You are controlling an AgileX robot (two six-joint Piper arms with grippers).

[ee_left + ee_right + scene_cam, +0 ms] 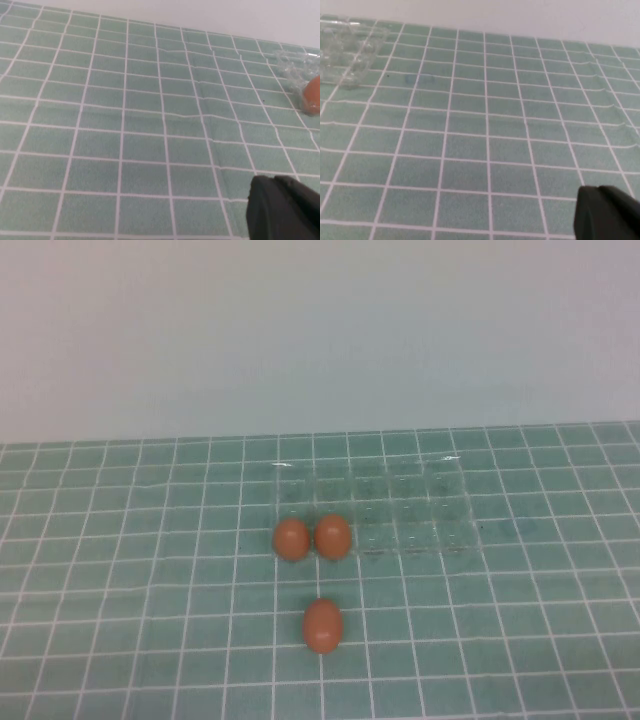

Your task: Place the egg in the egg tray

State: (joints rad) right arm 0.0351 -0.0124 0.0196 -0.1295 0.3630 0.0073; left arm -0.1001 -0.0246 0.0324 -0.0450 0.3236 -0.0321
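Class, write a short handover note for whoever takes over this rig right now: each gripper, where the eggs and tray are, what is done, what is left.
Left gripper: only a dark part shows at the edge of its wrist view, over bare cloth, holding nothing visible.
Right gripper: the same, over bare cloth beside the tray's far end.
Neither arm shows in the high view.
Egg tray: clear plastic, at mid-table.
Two eggs sit at its near-left edge, left one and right one, apparently in the front cups.
Loose egg: on the cloth, nearer the robot.
Left to do: pick up the loose egg and set it in a free cup.
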